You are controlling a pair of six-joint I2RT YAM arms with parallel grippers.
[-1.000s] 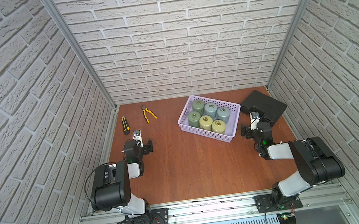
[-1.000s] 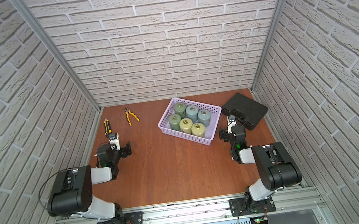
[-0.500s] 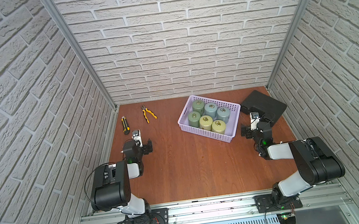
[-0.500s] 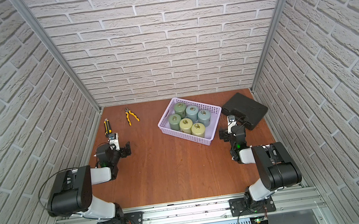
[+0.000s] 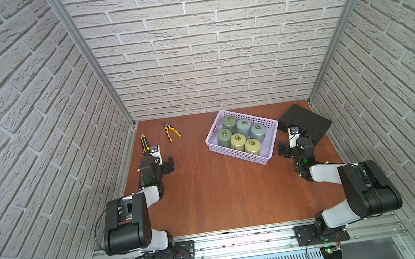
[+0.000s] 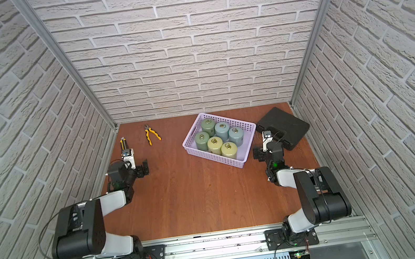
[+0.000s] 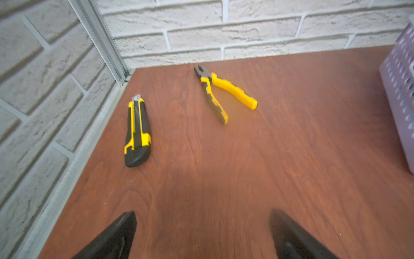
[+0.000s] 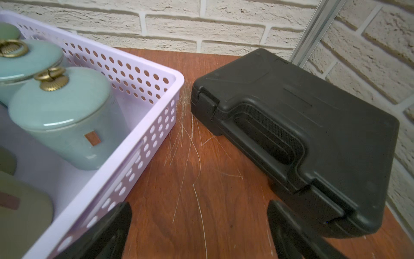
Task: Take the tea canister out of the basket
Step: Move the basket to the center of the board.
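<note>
L gripper (image 7: pixel 201 213) sits low over the table (image 5: pixel 210 195) on the left side. Its fingers (image 7: pixel 116 235) are spread wide w/ nothing btwn them. It faces the utility knife (image 7: pixel 136 132) and pliers (image 7: pixel 221 94); the basket shows only as an end wall at the edge of its wrist view, well apart across bare wood.

Basket (image 5: pixel 237 155) lies right of centre toward the back wall, long axis diagonal, far-left to near-right. Six tea canisters (image 5: pixel 238 141) stand upright inside in two rows of three, packed close, ring knobs up, so their axis is vertical. They fill the left part; the right end of the floor is bare.

R gripper (image 8: pixel 199 204) is just beside the basket's near-right corner, fingers (image 8: pixel 107 231) likewise spread and empty. It aims at the gap btwn basket and black case (image 8: pixel 302 134), so the canisters lie off toward table centre, behind the perforated wall. Nearest look to be the pale blue canister (image 8: pixel 60 112) and the yellow-green canister (image 5: pixel 252 145), both at the row ends.

Judgement: R arm is far nearer, so prob. it makes the pick. It'd need to rise above the rim, swing inward, then come down w/ jaws straddling a body. Which canister is meant: can't tell.
</note>
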